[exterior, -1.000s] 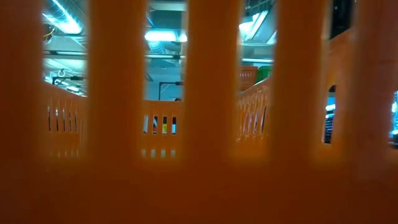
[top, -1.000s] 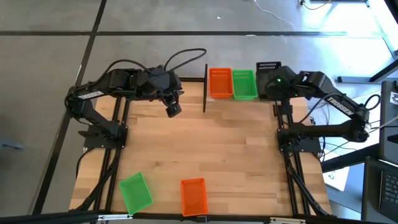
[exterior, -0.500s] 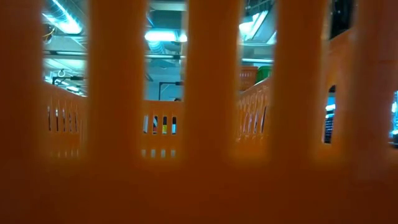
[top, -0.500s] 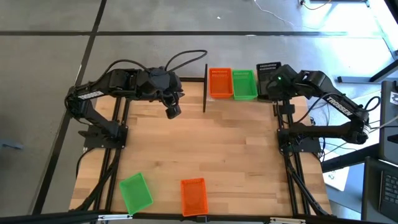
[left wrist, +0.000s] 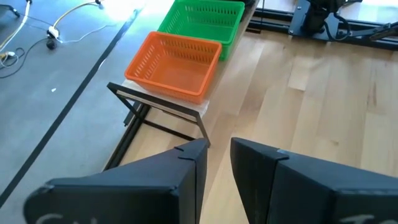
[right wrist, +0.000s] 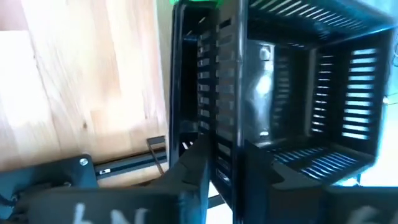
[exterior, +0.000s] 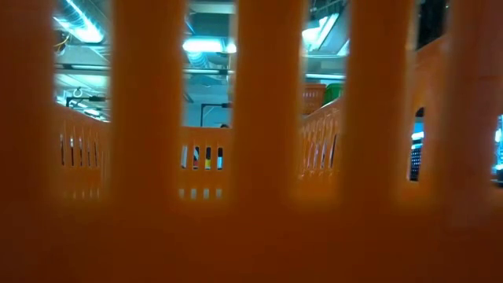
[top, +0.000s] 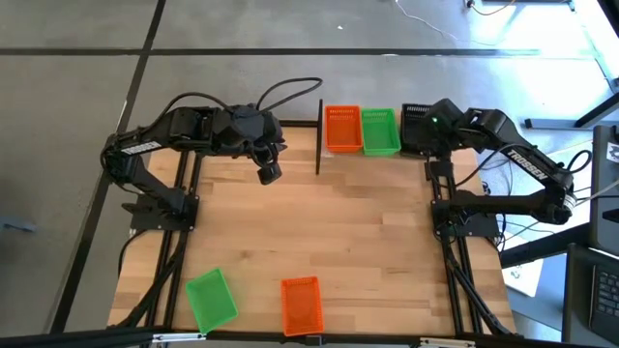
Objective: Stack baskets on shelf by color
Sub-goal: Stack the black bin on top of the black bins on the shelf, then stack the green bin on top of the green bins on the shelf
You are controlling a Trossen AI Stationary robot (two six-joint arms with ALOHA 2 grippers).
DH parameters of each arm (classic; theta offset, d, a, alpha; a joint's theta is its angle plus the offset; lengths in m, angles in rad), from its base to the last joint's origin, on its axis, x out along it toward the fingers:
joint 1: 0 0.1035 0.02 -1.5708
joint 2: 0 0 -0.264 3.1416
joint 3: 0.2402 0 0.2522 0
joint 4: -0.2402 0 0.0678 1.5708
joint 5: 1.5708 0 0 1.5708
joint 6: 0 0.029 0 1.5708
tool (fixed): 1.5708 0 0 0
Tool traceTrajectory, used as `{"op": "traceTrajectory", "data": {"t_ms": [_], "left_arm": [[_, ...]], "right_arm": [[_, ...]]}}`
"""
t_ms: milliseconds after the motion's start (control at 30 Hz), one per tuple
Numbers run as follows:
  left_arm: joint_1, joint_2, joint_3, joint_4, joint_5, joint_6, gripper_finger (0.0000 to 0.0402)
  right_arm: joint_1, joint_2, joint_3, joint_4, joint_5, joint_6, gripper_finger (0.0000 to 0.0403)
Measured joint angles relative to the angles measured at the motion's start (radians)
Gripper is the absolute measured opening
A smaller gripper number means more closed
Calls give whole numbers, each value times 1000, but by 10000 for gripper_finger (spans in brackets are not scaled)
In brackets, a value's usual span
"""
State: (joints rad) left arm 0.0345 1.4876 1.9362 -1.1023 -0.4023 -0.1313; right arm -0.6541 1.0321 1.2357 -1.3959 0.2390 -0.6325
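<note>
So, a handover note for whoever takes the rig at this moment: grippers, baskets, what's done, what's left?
Right gripper: opening to let go of the black basket, at the right end of the shelf.
Left gripper: idle above the table, near the shelf's left end, fingers nearly closed, holding nothing.
Done: orange basket and green basket sit side by side on the shelf.
Left: release the black one, then stack the loose green basket and loose orange basket from the near edge.
</note>
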Motion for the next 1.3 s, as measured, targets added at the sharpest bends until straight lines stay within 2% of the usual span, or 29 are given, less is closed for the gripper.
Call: {"op": "traceTrajectory", "data": {"t_ms": [167,600,933,1200,1300], "left_arm": [[0,0,0,0,0,0,64],[0,0,0,-2,-1,-1,64],[10,0,0,-56,-1,-134,64],[10,0,0,-101,0,-202,64],[4,0,0,-142,23,-294,64]], "right_arm": [[0,0,19,-1,3,5,84],[2,-1,48,-14,3,23,87],[2,-2,232,-33,1,158,87],[2,-31,328,-39,-88,163,87],[2,-46,349,-38,-154,197,87]]}}
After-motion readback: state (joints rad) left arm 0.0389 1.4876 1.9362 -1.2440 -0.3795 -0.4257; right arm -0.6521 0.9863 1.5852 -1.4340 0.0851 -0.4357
